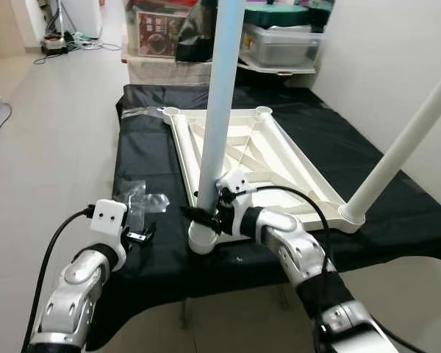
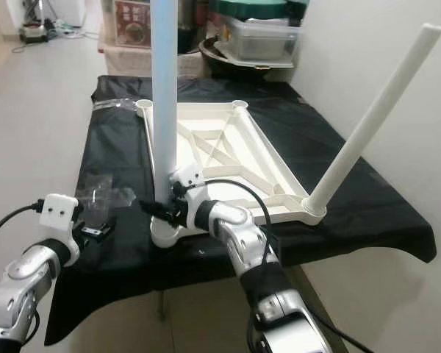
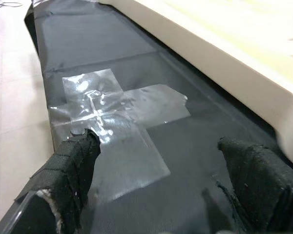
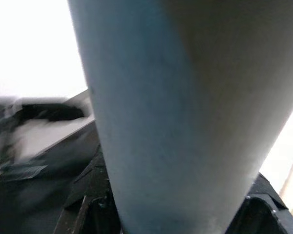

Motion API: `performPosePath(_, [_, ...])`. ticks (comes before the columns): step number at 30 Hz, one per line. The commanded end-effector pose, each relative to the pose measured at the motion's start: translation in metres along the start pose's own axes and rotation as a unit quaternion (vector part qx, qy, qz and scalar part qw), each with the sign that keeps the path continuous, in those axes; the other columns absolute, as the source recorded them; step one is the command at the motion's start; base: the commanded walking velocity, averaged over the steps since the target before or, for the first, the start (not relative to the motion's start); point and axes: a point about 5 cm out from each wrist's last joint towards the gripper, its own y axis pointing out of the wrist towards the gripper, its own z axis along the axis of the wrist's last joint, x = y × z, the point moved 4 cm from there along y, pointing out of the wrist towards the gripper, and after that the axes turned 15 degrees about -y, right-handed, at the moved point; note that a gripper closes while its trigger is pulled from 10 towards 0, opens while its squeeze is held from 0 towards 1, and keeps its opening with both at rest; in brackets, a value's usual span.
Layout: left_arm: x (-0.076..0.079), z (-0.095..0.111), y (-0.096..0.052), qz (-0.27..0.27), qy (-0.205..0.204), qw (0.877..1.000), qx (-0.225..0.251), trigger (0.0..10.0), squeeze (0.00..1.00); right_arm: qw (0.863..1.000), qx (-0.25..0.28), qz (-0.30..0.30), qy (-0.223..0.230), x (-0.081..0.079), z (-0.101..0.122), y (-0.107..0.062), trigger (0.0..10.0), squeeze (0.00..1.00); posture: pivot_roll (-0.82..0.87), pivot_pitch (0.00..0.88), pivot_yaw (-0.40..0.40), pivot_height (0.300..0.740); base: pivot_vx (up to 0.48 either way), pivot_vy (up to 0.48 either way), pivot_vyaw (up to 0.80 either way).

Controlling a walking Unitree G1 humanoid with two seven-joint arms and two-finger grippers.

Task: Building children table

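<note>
At the near corner socket, right hand (image 1: 208, 214) seemingly grips the table leg (image 1: 219, 110), fingertips hidden; left hand (image 3: 161, 185) gapes empty.

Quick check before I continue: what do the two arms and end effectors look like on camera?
Both arms are glossy silver with rounded segments. The left end effector and right end effector have black fingers with worn fabric-like pads. A white boxy wrist module and a looping black cable are attached.

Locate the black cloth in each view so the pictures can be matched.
Left eye view: black cloth across the middle.
Right eye view: cloth across centre.
Left wrist view: cloth under the clear tape.
Right wrist view: cloth beside the table leg.
Shared landmark: white tabletop.
</note>
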Motion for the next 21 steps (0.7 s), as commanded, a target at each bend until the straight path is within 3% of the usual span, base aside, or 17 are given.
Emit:
performPosePath(1, [-0.003, -0.003, -0.004, 0.005, 0.003, 1.0, -0.004, 10.0, 0.0, 0.989, -0.051, -0.137, 0.02, 0.04, -0.013, -0.009, 0.0, 0.0, 0.14, 0.0, -0.163, 0.74, 0.0, 0.0, 0.0])
performPosePath(2, [-0.003, -0.003, -0.004, 0.005, 0.003, 1.0, -0.004, 10.0, 0.0, 0.989, -0.051, -0.137, 0.02, 0.04, -0.013, -0.009, 0.0, 0.0, 0.14, 0.0, -0.163, 0.74, 0.0, 0.0, 0.0])
performPosePath(3, [-0.002, -0.003, -0.003, 0.004, 0.003, 1.0, -0.004, 10.0, 0.0, 0.967, -0.087, -0.233, 0.048, 0.062, -0.025, -0.019, 0.0, 0.0, 0.14, 0.0, -0.162, 0.74, 0.0, 0.0, 0.0])
performPosePath(4, [-0.001, -0.003, -0.003, 0.003, 0.003, 1.0, -0.004, 10.0, 0.0, 0.932, -0.124, -0.331, 0.084, 0.079, -0.04, -0.037, 0.0, 0.0, 0.14, 0.0, -0.162, 0.74, 0.0, 0.0, 0.0])
performPosePath(6, [0.0, -0.004, -0.003, 0.002, 0.003, 1.0, -0.004, 10.0, 0.0, 0.865, -0.175, -0.453, 0.127, 0.091, -0.062, -0.069, 0.0, 0.0, 0.13, 0.0, -0.158, 0.74, 0.0, 0.0, 0.0])
performPosePath(7, [0.001, -0.004, -0.003, 0.001, 0.003, 1.0, -0.004, 10.0, 0.0, 0.848, -0.183, -0.48, 0.128, 0.091, -0.065, -0.078, 0.0, 0.0, 0.13, 0.0, -0.158, 0.74, 0.0, 0.0, 0.0])
performPosePath(8, [0.001, -0.004, -0.003, 0.001, 0.003, 1.0, -0.004, 10.0, 0.0, 0.848, -0.183, -0.48, 0.128, 0.091, -0.065, -0.078, 0.0, 0.0, 0.13, 0.0, -0.158, 0.74, 0.0, 0.0, 0.0])
performPosePath(10, [0.001, -0.005, -0.003, 0.0, 0.003, 1.0, -0.005, 10.0, 0.0, 0.834, -0.183, -0.506, 0.123, 0.082, -0.065, -0.086, 0.0, 0.0, 0.13, 0.0, -0.153, 0.74, 0.0, 0.0, 0.0])
performPosePath(11, [0.002, -0.005, -0.003, -0.001, 0.003, 1.0, -0.006, 10.0, 0.0, 0.842, -0.183, -0.493, 0.122, 0.072, -0.063, -0.081, 0.0, 0.0, 0.13, 0.0, -0.149, 0.74, 0.0, 0.0, 0.0])
performPosePath(12, [0.002, -0.006, -0.003, -0.002, 0.003, 1.0, -0.008, 10.0, 0.0, 0.853, -0.176, -0.476, 0.127, 0.06, -0.059, -0.074, 7.6, 0.0, 0.12, 0.0, -0.143, 0.74, 0.0, 0.0, 0.0])
performPosePath(15, [0.002, -0.006, -0.003, -0.003, 0.004, 1.0, -0.008, 10.0, 0.0, 0.859, -0.171, -0.464, 0.132, 0.053, -0.055, -0.068, 7.6, 0.0, 0.12, 0.0, -0.143, 0.74, 0.0, 0.0, 0.0])
performPosePath(16, [0.002, -0.006, -0.002, -0.004, 0.004, 1.0, -0.009, 10.0, 0.0, 0.882, -0.151, -0.428, 0.129, 0.045, -0.047, -0.057, 10.0, 0.0, 0.12, 0.0, -0.139, 0.74, 0.0, 0.0, 0.0])
performPosePath(18, [0.002, -0.006, -0.002, -0.004, 0.004, 1.0, -0.009, 10.0, 0.0, 0.882, -0.151, -0.428, 0.129, 0.045, -0.047, -0.057, 10.0, 0.0, 0.12, 0.0, -0.139, 0.74, 0.0, 0.0, 0.0])
performPosePath(19, [0.002, -0.007, -0.002, -0.005, 0.004, 1.0, -0.01, 10.0, 0.0, 0.895, -0.128, -0.406, 0.13, 0.043, -0.039, -0.048, 10.0, 0.38, 0.11, 0.0, -0.135, 0.74, 0.0, 0.0, 0.0])
performPosePath(20, [0.002, -0.007, -0.001, -0.006, 0.005, 1.0, -0.01, 10.0, 0.0, 0.907, -0.098, -0.386, 0.136, 0.043, -0.028, -0.041, 10.0, 1.0, 0.11, 0.0, -0.135, 0.74, 0.0, 0.0, 0.0])
performPosePath(21, [0.002, -0.006, 0.0, -0.006, 0.005, 1.0, -0.01, 10.0, 0.0, 0.927, -0.061, -0.345, 0.138, 0.042, -0.013, -0.032, 10.0, 1.0, 0.12, 0.0, -0.139, 0.74, 0.0, 0.0, 0.0])
